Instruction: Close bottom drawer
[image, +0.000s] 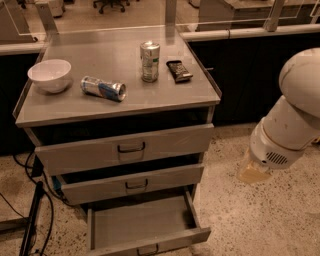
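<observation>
The gripper (253, 172) shows as a pale tan end under the bulky white arm joint (290, 127). It hangs in the air over the speckled floor, off the right flank of the grey metal cabinet (212, 112) and touching nothing. Whether it is open or closed cannot be told, and nothing is seen in its hold. The bottom drawer (142, 227) lies down and to the left of it, pulled far out of the cabinet with its bare inside showing. Its slim front panel and small dark loop handle (148, 250) sit at the lower edge of the view, well apart from the gripper. That front runs left to right across the view, and the drawer slides at right angles to it, back under the cabinet. By this reading, the gripper must first travel leftward and down to get in front of the panel, then push straight in. Farther left and higher, the middle drawer (131, 183) and the top drawer (125, 149) each stand a little out, overhanging the bottom one's rear.
</observation>
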